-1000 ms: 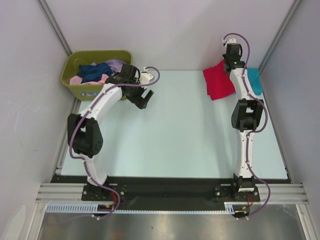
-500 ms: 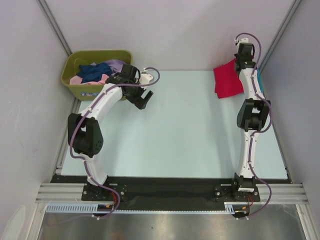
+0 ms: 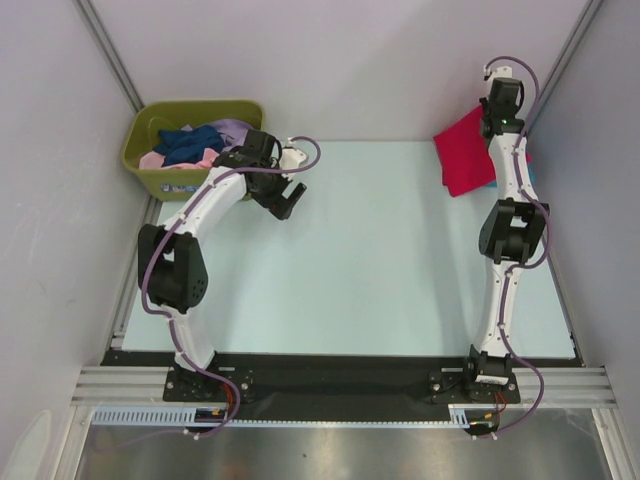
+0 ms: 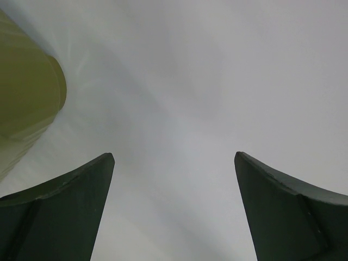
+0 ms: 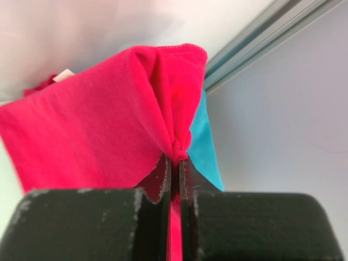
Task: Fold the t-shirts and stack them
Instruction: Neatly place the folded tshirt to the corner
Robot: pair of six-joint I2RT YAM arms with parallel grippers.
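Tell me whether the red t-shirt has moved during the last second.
Yes. The red t-shirt, held by the right gripper, has shifted right along the table's far edge, toward the frame rail at the corner.

Pale table [image 3: 380, 260]; red tee [image 3: 462, 160] far right

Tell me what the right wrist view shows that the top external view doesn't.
Only the right wrist view: the right claw shut on a bunched fold of the red t-shirt, with the teal t-shirt just behind it. Only the top external view: the left claw open above the table, near the olive bin holding more cloth. Both: the red t-shirt at the far right corner.
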